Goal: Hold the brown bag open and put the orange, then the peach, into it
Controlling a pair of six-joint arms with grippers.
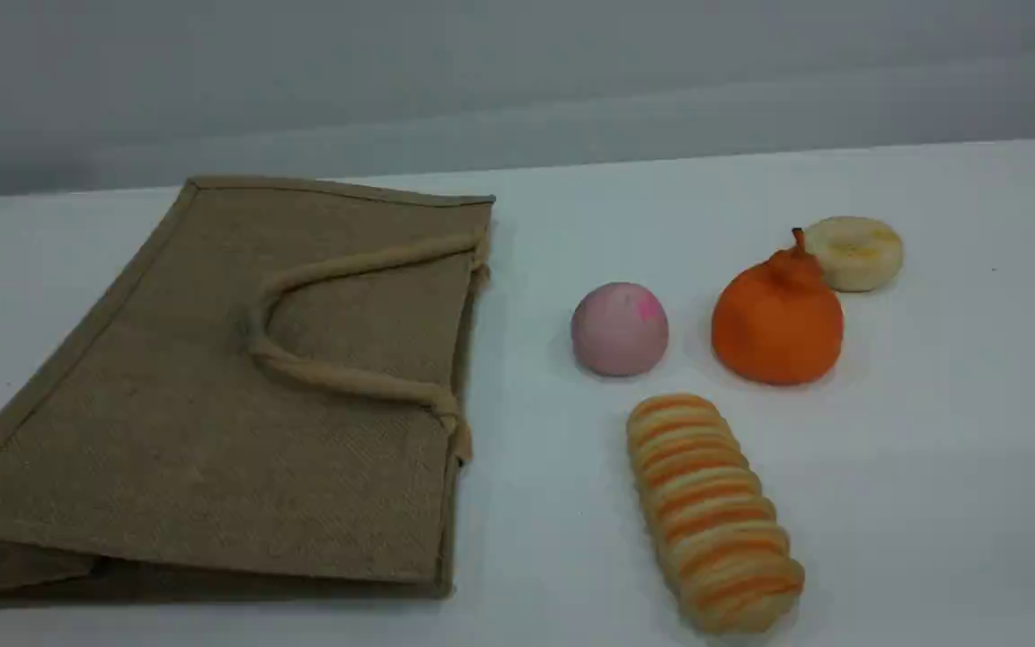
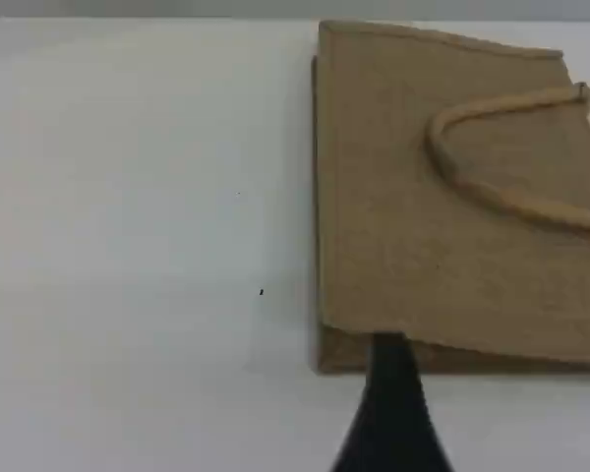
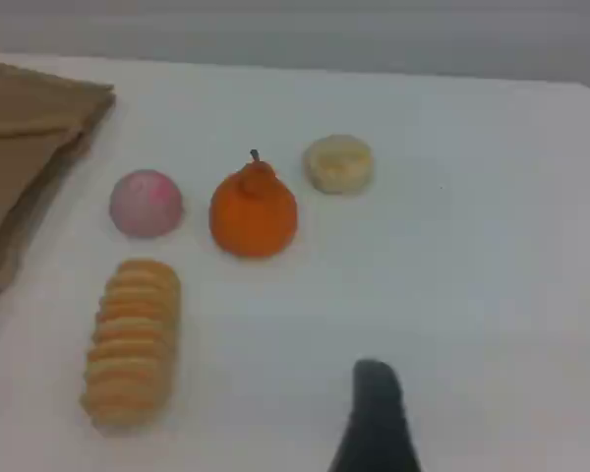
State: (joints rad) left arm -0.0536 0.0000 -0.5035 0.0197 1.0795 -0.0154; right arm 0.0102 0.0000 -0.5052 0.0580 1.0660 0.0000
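Note:
The brown bag [image 1: 239, 386] lies flat and folded on the white table at the left, its beige handle [image 1: 338, 377] resting on top and its mouth edge turned toward the fruit. To its right sits the pink peach [image 1: 619, 329], with the orange [image 1: 778, 323] just right of it. Neither arm shows in the scene view. The left gripper [image 2: 391, 393] hovers by the bag [image 2: 452, 197], its dark fingertip over the near corner, nothing held. The right gripper [image 3: 376, 413] hangs short of the orange [image 3: 253, 211] and peach [image 3: 146, 204], also holding nothing.
A striped orange-and-cream bread loaf [image 1: 711, 512] lies in front of the fruit. A pale yellow bun [image 1: 854, 252] sits just behind the orange, almost touching it. The table's far edge runs behind the bag, with a grey wall beyond.

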